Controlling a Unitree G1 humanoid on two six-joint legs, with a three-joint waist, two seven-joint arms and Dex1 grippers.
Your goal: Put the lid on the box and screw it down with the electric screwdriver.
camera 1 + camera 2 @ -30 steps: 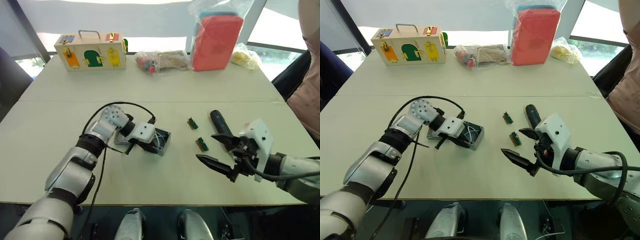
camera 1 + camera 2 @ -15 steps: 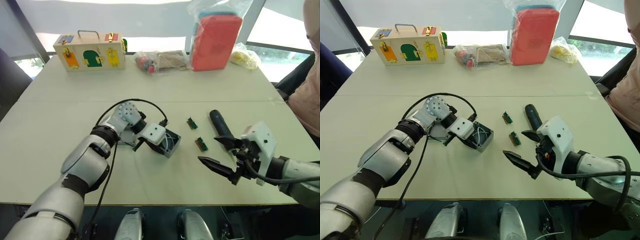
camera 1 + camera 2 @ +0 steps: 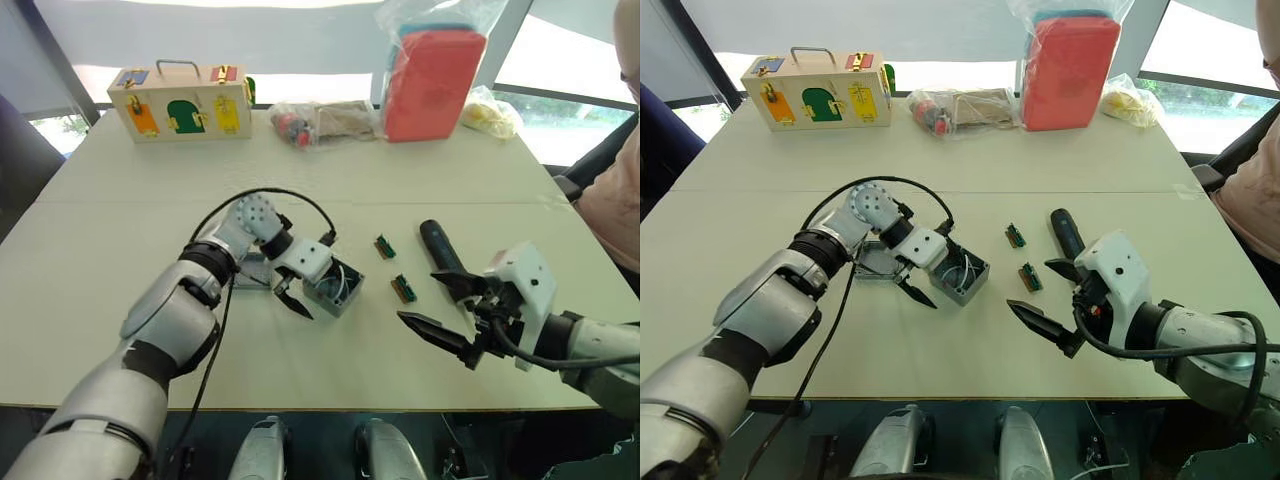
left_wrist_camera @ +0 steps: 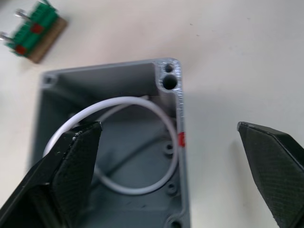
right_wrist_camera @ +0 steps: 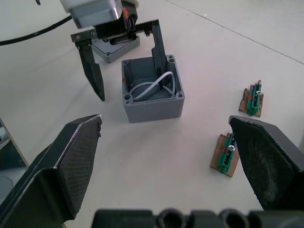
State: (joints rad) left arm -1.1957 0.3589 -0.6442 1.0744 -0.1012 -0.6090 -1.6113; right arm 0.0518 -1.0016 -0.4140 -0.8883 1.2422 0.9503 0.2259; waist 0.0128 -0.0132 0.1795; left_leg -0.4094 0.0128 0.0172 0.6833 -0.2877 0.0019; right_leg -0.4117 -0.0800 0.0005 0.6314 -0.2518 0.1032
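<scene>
The box [image 3: 338, 289], a small deep grey enclosure with white wires inside, stands upright mid-table. My left gripper [image 3: 318, 295] is open astride its near wall: in the left wrist view one finger [image 4: 71, 161] hangs over the hollow and the other finger [image 4: 275, 161] is outside, touching nothing. The lid [image 3: 252, 270] lies flat just left of the box, partly under my left wrist. The electric screwdriver [image 3: 440, 248], black and pen-shaped, lies to the right. My right gripper [image 3: 418, 297] stands open and empty in front of it.
Two green connector strips [image 3: 385, 246] [image 3: 404, 288] lie between box and screwdriver. At the far edge stand a wooden box with coloured doors [image 3: 180, 100], a bagged red case [image 3: 432, 85] and other bags [image 3: 320, 122]. A person [image 3: 615, 190] sits at the right.
My left gripper was shut on the box's wall and dragged the box a little to the right; it has now opened and let go. The right arm has barely moved.
</scene>
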